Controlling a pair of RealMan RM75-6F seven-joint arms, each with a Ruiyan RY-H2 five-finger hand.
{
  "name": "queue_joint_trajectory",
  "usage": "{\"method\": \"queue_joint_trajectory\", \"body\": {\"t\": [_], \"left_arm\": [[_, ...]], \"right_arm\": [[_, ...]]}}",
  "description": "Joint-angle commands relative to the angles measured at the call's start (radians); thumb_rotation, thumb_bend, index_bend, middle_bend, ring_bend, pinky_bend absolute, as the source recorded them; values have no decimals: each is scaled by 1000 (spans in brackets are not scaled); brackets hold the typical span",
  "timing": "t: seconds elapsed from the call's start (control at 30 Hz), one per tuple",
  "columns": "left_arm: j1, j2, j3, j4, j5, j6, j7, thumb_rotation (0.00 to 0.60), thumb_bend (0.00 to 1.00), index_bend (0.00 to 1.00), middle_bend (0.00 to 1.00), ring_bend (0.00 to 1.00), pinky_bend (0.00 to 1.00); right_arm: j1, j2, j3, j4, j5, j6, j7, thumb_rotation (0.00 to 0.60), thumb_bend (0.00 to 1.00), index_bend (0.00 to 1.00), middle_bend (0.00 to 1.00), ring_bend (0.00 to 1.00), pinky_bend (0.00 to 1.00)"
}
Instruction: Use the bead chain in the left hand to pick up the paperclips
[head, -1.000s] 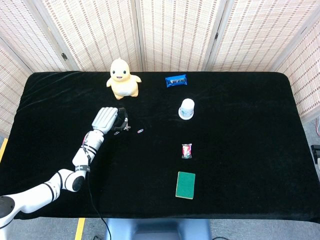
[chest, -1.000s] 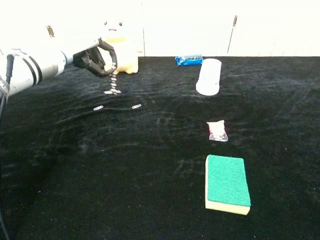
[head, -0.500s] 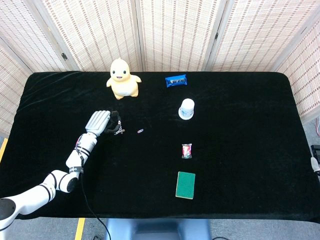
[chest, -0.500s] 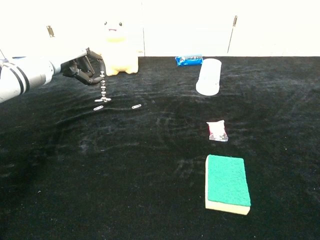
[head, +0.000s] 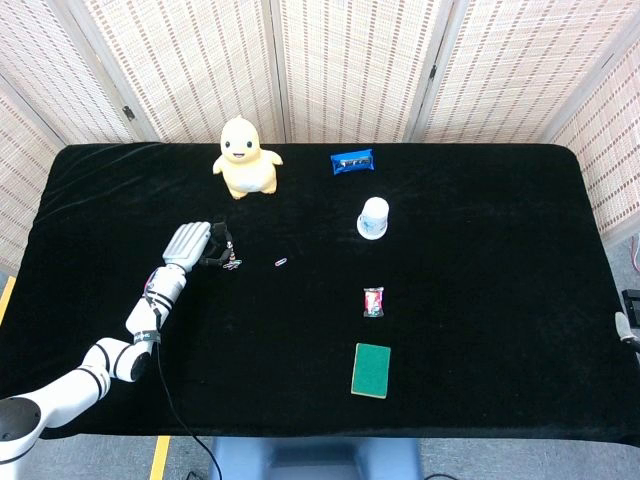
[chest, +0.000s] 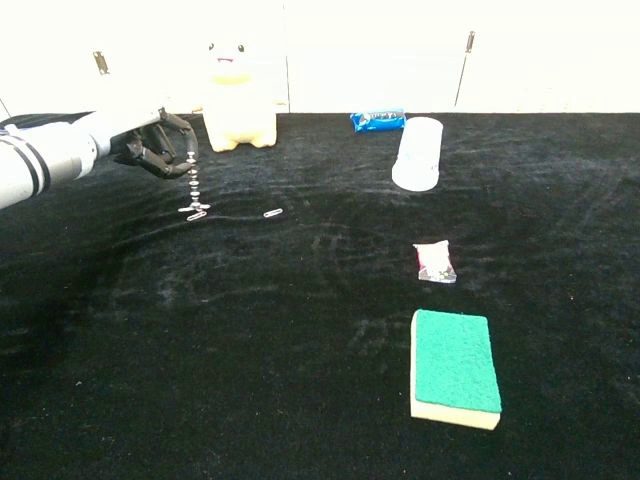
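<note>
My left hand (head: 190, 243) (chest: 150, 147) hovers over the left part of the black table and pinches the top of a short bead chain (chest: 192, 184). The chain hangs straight down, and its lower end meets a paperclip (chest: 196, 213) (head: 232, 265) at the cloth. A second paperclip (chest: 272, 213) (head: 281, 262) lies flat on the cloth a little to the right, apart from the chain. My right hand just shows at the far right edge of the head view.
A yellow duck toy (head: 245, 158) stands behind the left hand. A blue packet (head: 352, 161), an upturned white cup (head: 374, 218), a small red-and-white sachet (head: 373, 301) and a green sponge (head: 371, 370) lie to the right, on the table (head: 480, 300).
My left hand has drawn back to the left and lower, carrying the chain from near the duck down onto the left paperclip. The right paperclip has not moved.
</note>
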Motion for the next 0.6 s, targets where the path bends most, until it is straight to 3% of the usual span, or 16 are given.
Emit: {"method": "queue_joint_trajectory", "body": {"t": [0.03,0.6], "left_arm": [[5,-9,10,14,10,1,-11,600,544,764,1000,1000,1000],[17,-6,15,24,22,30,-26,600,544,764,1000,1000,1000]], "right_arm": [[-1,0,0,1,-1,2,1,600,353,0,33,71,0],[6,-2,-9,5,-12,-11,-1,600,353,0,33,70,0]]}}
